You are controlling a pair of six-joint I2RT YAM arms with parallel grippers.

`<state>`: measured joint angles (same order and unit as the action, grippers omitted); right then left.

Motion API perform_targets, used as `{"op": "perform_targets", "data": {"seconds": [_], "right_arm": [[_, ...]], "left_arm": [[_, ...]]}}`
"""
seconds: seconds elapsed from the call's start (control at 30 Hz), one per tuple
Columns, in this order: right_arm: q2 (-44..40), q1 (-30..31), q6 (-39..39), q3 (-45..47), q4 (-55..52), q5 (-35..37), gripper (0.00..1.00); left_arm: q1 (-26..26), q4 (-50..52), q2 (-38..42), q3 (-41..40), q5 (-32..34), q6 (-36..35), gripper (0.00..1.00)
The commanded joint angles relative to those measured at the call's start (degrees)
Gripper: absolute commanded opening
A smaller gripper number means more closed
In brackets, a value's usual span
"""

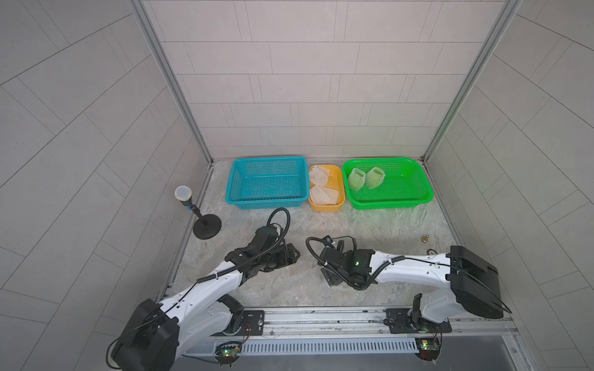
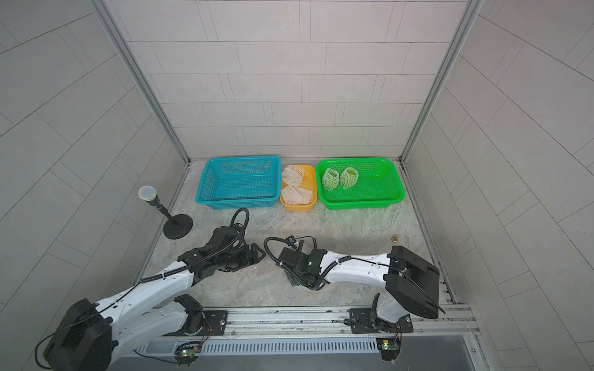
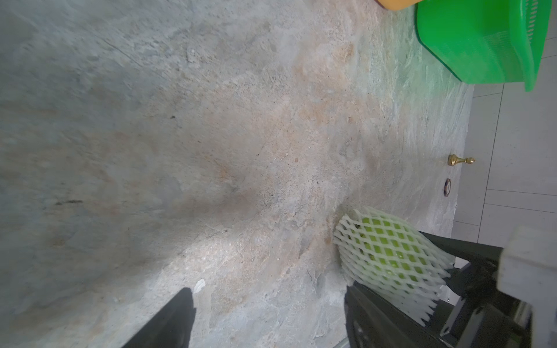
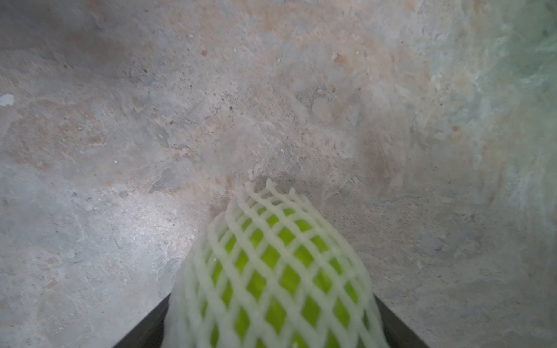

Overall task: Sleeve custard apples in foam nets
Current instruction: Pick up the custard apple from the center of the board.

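In the right wrist view, a bright green custard apple (image 4: 271, 271) wrapped in a white foam net sits between the two black fingers of my right gripper (image 4: 271, 301), which is shut on it just above the stone table. The left wrist view shows this netted fruit (image 3: 388, 253) beside my left gripper (image 3: 268, 316), which is open with bare table between its fingers. In both top views the wrists hide this fruit. Two more netted custard apples (image 1: 356, 178) (image 1: 375, 177) lie in the green basket (image 1: 392, 202). Spare foam nets (image 1: 323, 194) lie in the yellow tray (image 1: 326, 207).
A blue basket (image 1: 266, 200) stands left of the yellow tray, with nothing visible in it. A microphone on a black stand (image 1: 205, 225) is at the table's left edge. A small brass piece (image 1: 425, 238) and a ring (image 1: 430, 252) lie near the right wall.
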<state>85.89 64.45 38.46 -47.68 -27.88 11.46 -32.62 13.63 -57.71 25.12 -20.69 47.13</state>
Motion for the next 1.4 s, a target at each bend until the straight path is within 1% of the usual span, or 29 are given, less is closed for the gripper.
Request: {"op": "perform_targets", "data": {"seconds": [0.0, 0.07, 0.13, 0.17, 0.33, 0.53, 0.6, 0.77, 0.93, 1.03, 1.13, 1.23, 1.37], "right_arm": [[1.59, -0.42, 0.06, 2.24, -2.25, -1.71, 0.86], [1.48, -0.71, -0.21, 2.26, -2.19, -1.97, 0.86], [0.89, -0.9, -0.64, 2.32, -2.37, -1.8, 0.81], [0.33, -1.14, -0.71, 2.59, -2.09, -2.04, 0.81], [-5.01, -4.51, -1.03, 4.81, 1.34, -6.36, 0.8], [-18.61, -13.57, 1.0, 13.76, 14.56, -18.06, 0.8], [-23.84, -17.01, 2.15, 16.97, 20.68, -22.45, 0.8], [-34.16, -24.28, 1.0, 20.13, 31.59, -32.67, 0.8], [-38.44, -29.75, -0.71, 20.75, 39.74, -41.46, 0.8], [-39.1, -31.18, -0.71, 20.91, 45.44, -46.56, 0.8], [-39.0, -31.4, -1.18, 20.68, 49.44, -49.75, 0.8], [-38.05, -31.4, -0.98, 20.57, 52.3, -52.22, 0.8], [-37.09, -31.4, -0.8, 20.24, 53.87, -53.5, 0.8]], "left_arm": [[0.33, -0.35, -0.2, -0.34, -0.32, 0.15, 0.82], [0.33, -0.36, -0.21, -0.34, -0.3, 0.15, 0.82], [0.3, -0.36, -0.23, -0.31, -0.41, 0.15, 0.82], [0.29, -0.36, -0.21, -0.26, -0.4, 0.15, 0.82], [0.35, -0.19, 0.18, -0.08, -0.24, 0.15, 0.82], [0.52, 0.87, 2.58, 0.58, 1.32, 0.47, 0.82], [0.86, 0.83, 3.79, 0.94, 1.7, 0.84, 0.82], [2.65, 1.63, 5.14, 4.11, -0.14, 1.18, 0.82], [4.86, 2.71, 5.67, 9.41, -3.72, 0.35, 0.82], [6.1, 3.16, 6.67, 13.08, -6.49, -0.19, 0.81], [7.32, 2.21, 8.12, 16.21, -10.14, 0.18, 0.8], [7.62, -1.51, 9.57, 18.11, -14.58, 1.76, 0.76], [7.59, -10.93, 9.73, 17.98, -21.8, 7.08, 0.73]]}}
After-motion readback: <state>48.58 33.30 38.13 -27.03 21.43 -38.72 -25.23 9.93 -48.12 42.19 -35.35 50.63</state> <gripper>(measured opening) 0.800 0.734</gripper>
